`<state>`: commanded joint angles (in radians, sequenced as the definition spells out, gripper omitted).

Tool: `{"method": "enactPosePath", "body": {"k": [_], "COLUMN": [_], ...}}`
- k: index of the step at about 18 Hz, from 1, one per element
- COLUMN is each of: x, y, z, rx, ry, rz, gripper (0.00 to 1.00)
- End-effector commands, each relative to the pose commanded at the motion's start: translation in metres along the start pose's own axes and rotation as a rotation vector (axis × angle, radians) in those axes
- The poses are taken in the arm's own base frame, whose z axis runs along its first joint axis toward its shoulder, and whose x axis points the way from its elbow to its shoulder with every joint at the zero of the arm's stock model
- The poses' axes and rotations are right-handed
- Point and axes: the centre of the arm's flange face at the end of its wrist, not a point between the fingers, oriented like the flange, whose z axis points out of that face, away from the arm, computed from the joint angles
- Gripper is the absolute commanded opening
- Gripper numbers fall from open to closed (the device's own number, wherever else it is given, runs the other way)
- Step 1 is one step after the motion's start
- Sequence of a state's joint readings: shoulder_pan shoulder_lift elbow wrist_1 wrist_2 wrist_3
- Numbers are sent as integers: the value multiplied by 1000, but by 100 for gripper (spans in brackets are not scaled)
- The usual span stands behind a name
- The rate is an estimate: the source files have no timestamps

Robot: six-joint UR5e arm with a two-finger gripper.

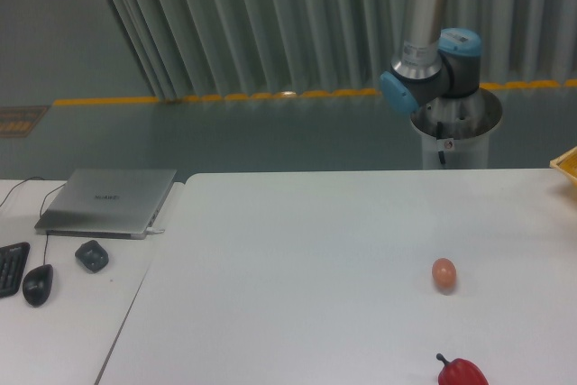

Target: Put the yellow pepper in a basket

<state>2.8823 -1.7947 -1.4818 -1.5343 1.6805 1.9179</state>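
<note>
The big white desk (315,268) fills most of the picture. Beside it on the left is a second, smaller desk (63,313) for office things, kept away from the work space.

Behind the far edge of the big desk stands the robot arm (431,42). Only its lower part shows, a grey tube with blue joints going up out of the top of the picture. The tool is out of view up there, so I cannot tell if it is open or closed, or if it has hold of anything.

On the smaller desk, near its far edge, lies a closed grey laptop (108,201). Close to it sits a small dark thing (92,254) that I cannot name. At the left edge there is a black mouse (37,284) and a bit of a keyboard (11,268).

A yellow corner (567,164) pokes in at the right edge of the big desk. It may be part of the basket, but too little shows to be sure.

At the near edge, toward the right corner, a red pepper (462,372) is partly cut off by the picture. A little further in lies a small brownish egg (444,273), well apart from it.

The yellow pepper is nowhere on the desk. I think it is either up with the hidden tool or off to the side out of view.
</note>
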Motion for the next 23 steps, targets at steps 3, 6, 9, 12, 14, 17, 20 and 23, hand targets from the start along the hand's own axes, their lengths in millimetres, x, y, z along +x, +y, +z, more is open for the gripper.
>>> {"method": "enactPosePath", "body": {"k": [3, 6, 9, 12, 14, 17, 20, 23], "x": [-14, -28, -29, -31, -32, -32, -29, -28], "y": [-13, -24, -35, -41, -48, -49, -45, -44], "z": [-7, -10, -9, -5, -6, -3, 0, 1], "rx": [173, 261, 260, 257, 250, 226, 161, 153], "ry": [-124, -204, -207, -201, -202, -201, -190, -185], "rz": [-121, -218, -215, -209, -197, -185, -178, -181], "gripper": [100, 100, 100, 100, 100, 100, 100, 100]}}
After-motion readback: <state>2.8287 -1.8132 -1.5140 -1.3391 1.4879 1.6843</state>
